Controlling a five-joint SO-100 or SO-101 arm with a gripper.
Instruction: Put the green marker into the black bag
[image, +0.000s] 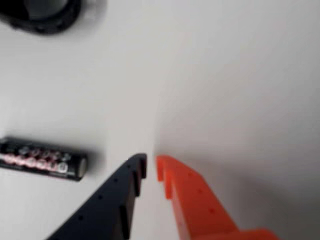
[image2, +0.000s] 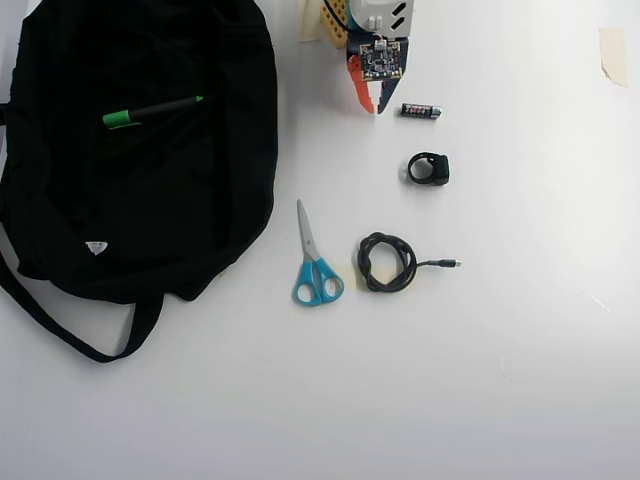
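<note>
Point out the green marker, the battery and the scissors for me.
Marker (image2: 152, 111), overhead view, middle of its dark barrel, lying on the black bag.
Battery (image2: 420, 111), overhead view, middle of its body.
Scissors (image2: 317, 281), overhead view, blue handles where they meet.

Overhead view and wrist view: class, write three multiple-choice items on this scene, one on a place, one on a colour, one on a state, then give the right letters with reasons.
1. Where does the green marker lie?
A. on the black bag
B. beside the scissors
C. between the gripper's fingers

2. What colour are the scissors' handles?
A. red
B. blue
C. yellow

3. How does the gripper stand?
A. clamped on the battery
B. holding the marker
C. nearly shut, holding nothing

Key: 1 A, the marker rests on the bag's fabric; 2 B, the overhead view shows blue loops; 3 C, the wrist view shows only bare table in the narrow gap between the fingertips.
</note>
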